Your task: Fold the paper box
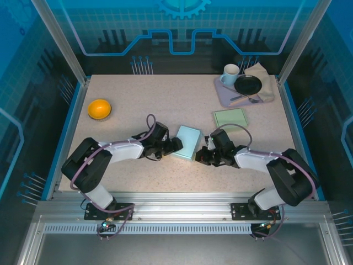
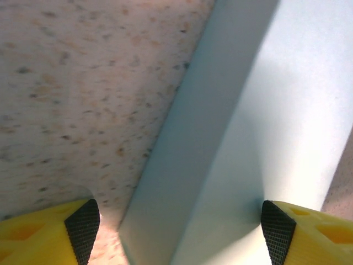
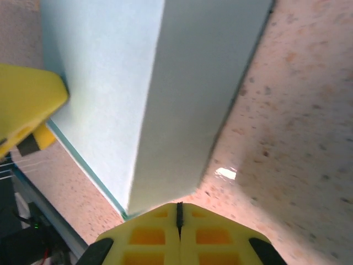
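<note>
The pale blue-green paper box lies in the middle of the table between both arms. My left gripper is at the box's left side, open. In the left wrist view one fingertip hangs over bare table and the other fingertip over the box's top face, so the left gripper straddles the box's side wall. My right gripper sits at the box's right near corner. In the right wrist view the right gripper is shut, tips against the box wall, with nothing seen between them.
An orange bowl stands at the left. A flat green sheet lies right of centre. At the back right a purple tray carries a white mug, a black dish and a beige cloth.
</note>
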`<act>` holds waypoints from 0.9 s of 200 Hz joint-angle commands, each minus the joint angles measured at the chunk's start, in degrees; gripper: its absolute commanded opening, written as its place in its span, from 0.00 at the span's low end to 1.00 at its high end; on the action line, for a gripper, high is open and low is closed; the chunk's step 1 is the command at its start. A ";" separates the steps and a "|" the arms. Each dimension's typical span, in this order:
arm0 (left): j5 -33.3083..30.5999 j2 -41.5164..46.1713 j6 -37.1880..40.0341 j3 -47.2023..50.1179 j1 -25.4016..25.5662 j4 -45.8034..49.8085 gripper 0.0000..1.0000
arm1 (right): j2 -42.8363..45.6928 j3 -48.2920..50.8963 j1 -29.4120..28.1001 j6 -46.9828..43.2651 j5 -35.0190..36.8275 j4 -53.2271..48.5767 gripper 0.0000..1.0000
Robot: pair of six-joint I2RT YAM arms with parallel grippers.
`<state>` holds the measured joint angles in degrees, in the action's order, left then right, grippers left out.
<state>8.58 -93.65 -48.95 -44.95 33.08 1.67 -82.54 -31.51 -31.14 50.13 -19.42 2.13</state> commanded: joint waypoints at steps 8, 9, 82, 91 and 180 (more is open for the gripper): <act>3.00 2.81 6.75 -2.38 -3.44 10.42 0.82 | 5.49 -0.40 3.73 -8.06 4.02 -13.17 0.05; 2.97 2.92 6.97 -2.49 -3.54 10.57 0.83 | 5.70 -0.40 3.85 -8.18 4.03 -13.36 0.05; 6.21 -6.38 24.95 -23.91 -6.93 20.70 0.83 | 2.19 -7.87 15.50 -12.42 -1.46 -11.92 0.05; 5.76 -8.22 25.83 -26.34 -7.57 21.85 0.82 | 0.47 -8.25 15.50 -10.96 -2.12 -9.88 0.05; 14.96 -22.35 23.98 -36.75 -8.43 16.26 0.81 | -12.69 -9.49 13.71 -3.16 -5.54 4.25 0.04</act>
<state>19.46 -114.65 -24.01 -79.44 24.23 19.81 -93.45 -39.11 -16.23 44.23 -22.83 1.93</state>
